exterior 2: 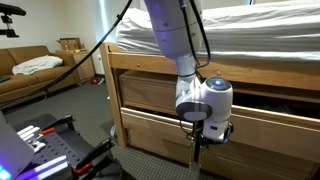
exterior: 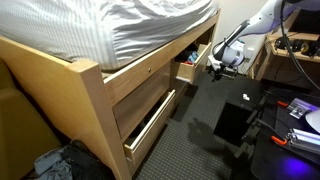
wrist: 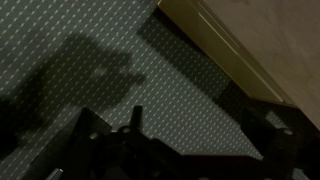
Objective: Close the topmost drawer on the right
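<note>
In an exterior view the small light-wood drawer (exterior: pixel 189 68) stands pulled out of the bed frame, with dark contents showing inside. My gripper (exterior: pixel 214 66) hangs just beside the drawer's pale front panel, a little apart from it. From the other side, the arm's own body fills the view in front of the bed frame, and my gripper (exterior 2: pixel 203 138) points down towards the floor. The wrist view shows green patterned carpet between two dark fingers (wrist: pixel 268 122) that stand wide apart, so my gripper (wrist: pixel 200 140) is open and holds nothing. A pale wood edge (wrist: pixel 230 45) crosses the top right there.
A longer, wider drawer (exterior: pixel 150 122) lower in the frame is also pulled out. On the carpet lie a black flat case (exterior: pixel 232 118) and a clothes pile (exterior: pixel 55 165). Lab gear (exterior: pixel 300 120) and a wooden stand (exterior: pixel 290 55) are nearby. A couch (exterior 2: pixel 30 68) is at the back.
</note>
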